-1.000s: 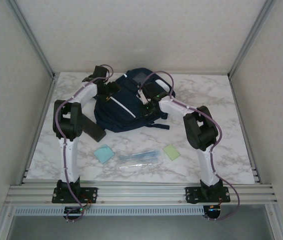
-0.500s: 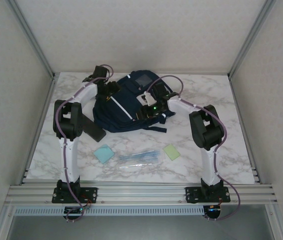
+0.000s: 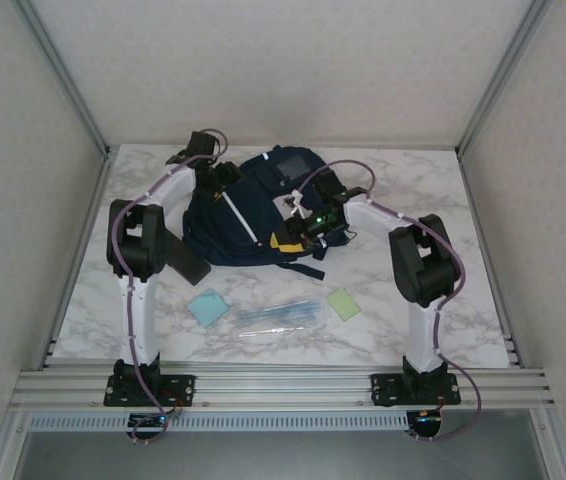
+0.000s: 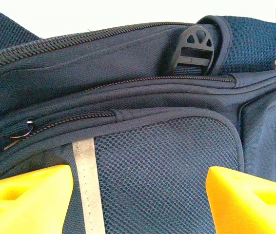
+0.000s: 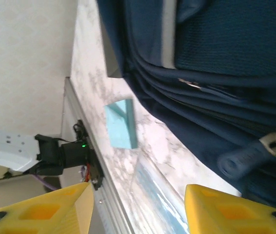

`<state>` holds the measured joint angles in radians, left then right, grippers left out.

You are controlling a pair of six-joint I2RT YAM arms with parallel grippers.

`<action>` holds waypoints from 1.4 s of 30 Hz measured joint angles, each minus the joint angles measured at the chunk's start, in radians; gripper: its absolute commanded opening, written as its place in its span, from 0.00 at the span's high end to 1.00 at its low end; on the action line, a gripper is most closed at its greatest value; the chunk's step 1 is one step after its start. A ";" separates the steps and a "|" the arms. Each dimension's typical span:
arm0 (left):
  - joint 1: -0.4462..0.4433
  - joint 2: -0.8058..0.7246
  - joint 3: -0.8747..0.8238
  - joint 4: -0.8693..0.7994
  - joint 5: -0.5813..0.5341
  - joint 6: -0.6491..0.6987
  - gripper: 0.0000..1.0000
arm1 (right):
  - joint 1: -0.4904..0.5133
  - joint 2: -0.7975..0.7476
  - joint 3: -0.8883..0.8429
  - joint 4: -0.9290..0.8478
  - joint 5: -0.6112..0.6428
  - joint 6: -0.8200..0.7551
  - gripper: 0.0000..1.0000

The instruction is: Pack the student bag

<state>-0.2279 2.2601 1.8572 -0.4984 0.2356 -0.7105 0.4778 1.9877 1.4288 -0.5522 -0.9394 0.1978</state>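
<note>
At the student bag (image 3: 263, 195), left gripper (image 4: 138, 192) gapes; right gripper (image 5: 138, 197) too.

Items counted on the table (image 3: 463, 300):
- Bag (image 3: 253, 215): one.
- Blue pad (image 3: 208, 307): one, on the near side of the bag.
- Green pad (image 3: 343, 303): one, also on the near side.
- Clear packet (image 3: 278, 316): one, between the two pads.
- Dark slab (image 3: 191, 265): one, beside the bag's near left edge.

High fixed view looking down, both wrist views close, all sharing the student bag (image 3: 263, 190)
</note>
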 measured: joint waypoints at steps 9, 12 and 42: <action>-0.034 -0.085 -0.061 -0.040 -0.027 0.111 0.28 | -0.044 -0.218 -0.098 -0.002 0.566 0.183 0.44; -0.075 -0.176 -0.129 -0.072 -0.043 0.164 0.28 | -0.044 -0.232 -0.118 -0.010 0.731 0.246 0.41; -0.491 -0.268 -0.336 -0.230 -0.224 0.307 0.51 | -0.052 -0.175 -0.344 0.424 0.834 0.656 0.65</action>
<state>-0.7185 1.9919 1.5215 -0.7284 0.0116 -0.4034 0.4259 1.8126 1.0851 -0.1280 -0.1051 0.8536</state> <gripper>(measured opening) 0.492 0.365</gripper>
